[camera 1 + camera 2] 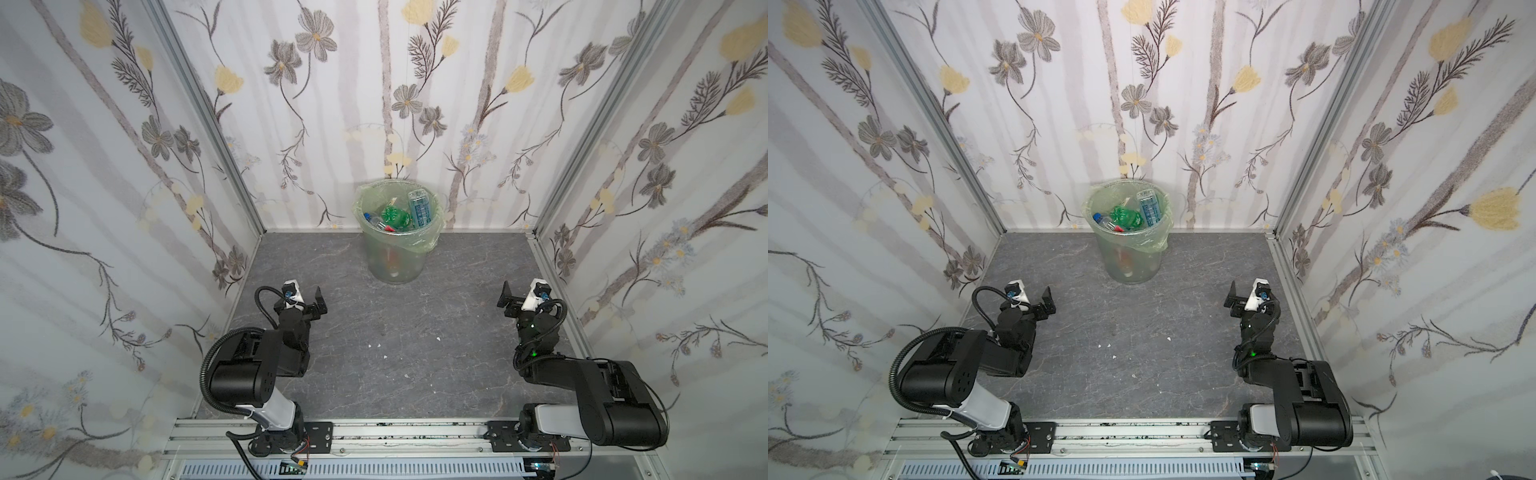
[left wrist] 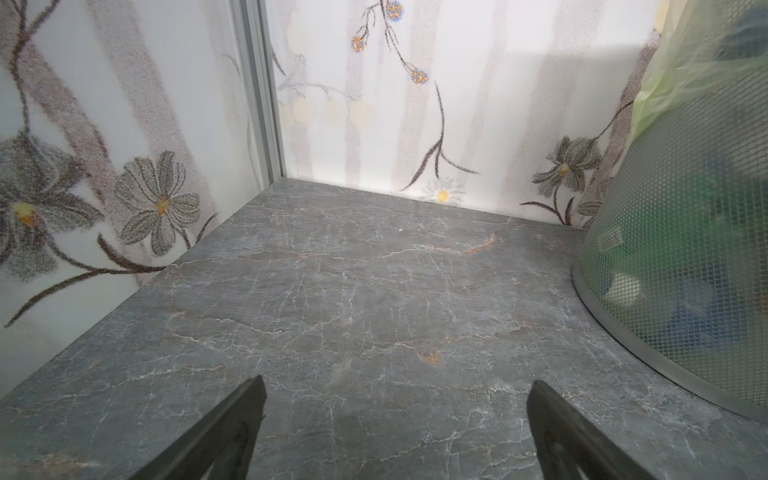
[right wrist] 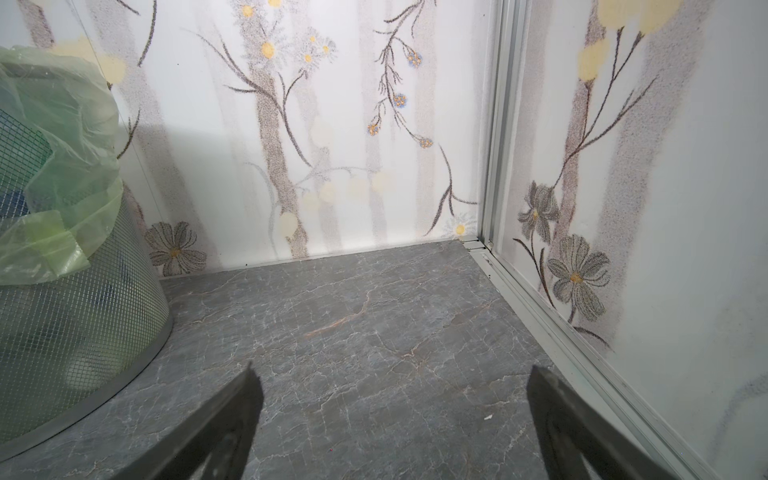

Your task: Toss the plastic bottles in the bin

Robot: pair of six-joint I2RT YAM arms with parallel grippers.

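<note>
Two arms nearest the camera, folded on the front rail (image 1: 415, 432): left arm (image 1: 249, 365), right arm (image 1: 598, 386). I read the left gripper (image 1: 316, 302) and right gripper (image 1: 509, 297) as fully spread, holding nothing; both wrist views show bare tabletop between the fingers.

One grey marbled table (image 1: 374, 316).

One bin (image 1: 395, 262) stands back-centre against the rear wall (image 1: 353, 124), well apart from both grippers: round, translucent pale green, mesh-textured, with a yellow-green bag (image 1: 428, 245) folded over the rim.

The plastic bottles (image 1: 394, 216) lie inside. I count four on top: one blue-labelled clear, one green, one blue-capped, one red-capped. Deeper shapes are too blurred to count.

A few white flecks (image 1: 379, 345) lie between the arms.
</note>
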